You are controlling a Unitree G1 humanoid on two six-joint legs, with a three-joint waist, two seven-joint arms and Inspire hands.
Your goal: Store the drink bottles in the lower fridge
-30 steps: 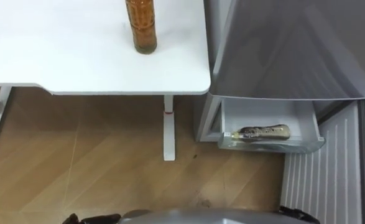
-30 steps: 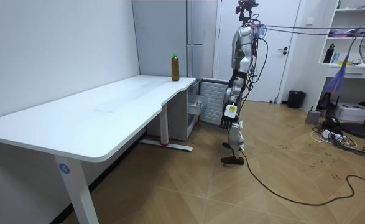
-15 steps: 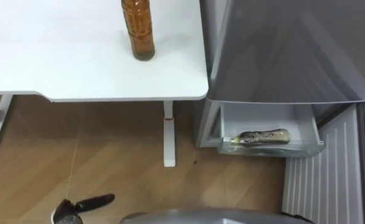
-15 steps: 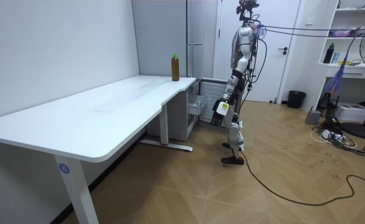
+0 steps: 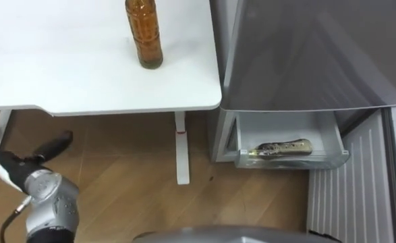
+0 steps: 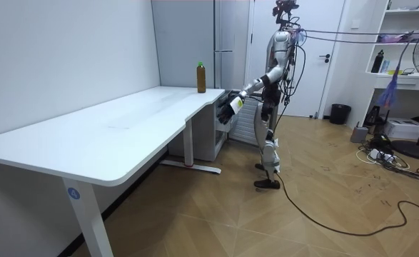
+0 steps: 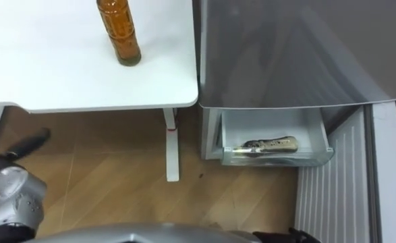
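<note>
An amber drink bottle (image 5: 144,34) with a green cap (image 6: 201,64) stands upright on the white table (image 5: 63,74) near its right end. A second bottle (image 5: 283,146) lies on its side in the open lower drawer (image 5: 336,138) of the grey fridge (image 5: 305,54). My left hand (image 5: 23,160) is raised at the lower left, below and in front of the table's edge, fingers straight and empty, well short of the standing bottle. In the room view the left hand (image 6: 234,106) reaches toward the table corner. A dark sliver of my right hand (image 7: 293,235) sits at the bottom edge.
I stand on the wood floor (image 5: 130,196) facing the table's end and the fridge. The fridge's ribbed lower door (image 5: 359,196) is swung open to my right. A table leg (image 5: 180,148) stands under the table's right end, left of the fridge.
My left arm has swung up and forward from beside my leg toward the table corner. The picture has shifted slightly; both bottles stay where they were.
</note>
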